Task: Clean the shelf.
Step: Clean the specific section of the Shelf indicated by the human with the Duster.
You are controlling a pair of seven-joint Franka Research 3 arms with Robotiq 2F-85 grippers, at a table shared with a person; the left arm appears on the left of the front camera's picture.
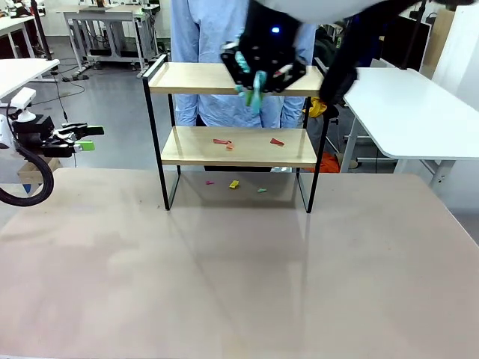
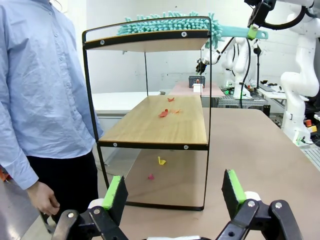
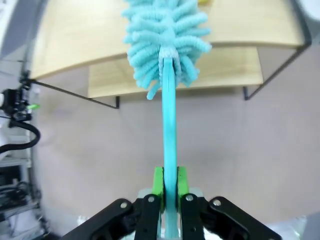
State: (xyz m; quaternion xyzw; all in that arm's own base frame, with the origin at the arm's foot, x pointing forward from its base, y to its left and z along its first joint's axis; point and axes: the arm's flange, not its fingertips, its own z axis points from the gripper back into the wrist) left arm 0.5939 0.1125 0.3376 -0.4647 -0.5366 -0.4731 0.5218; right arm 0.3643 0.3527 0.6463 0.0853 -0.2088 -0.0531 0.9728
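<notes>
The shelf stands mid-table, two wooden boards in a black frame. My right gripper hovers at the front edge of its top board, shut on the handle of a teal fluffy duster. In the left wrist view the duster head lies along the top board and the right gripper holds its handle at the upper right. Red paper scraps lie on the lower board, and small scraps lie on the table beneath. My left gripper stays open and holds nothing, off the table's left side.
A person in a light blue shirt stands just behind the shelf, one hand hanging low. A white side table sits at the right. The wide tabletop stretches in front of the shelf.
</notes>
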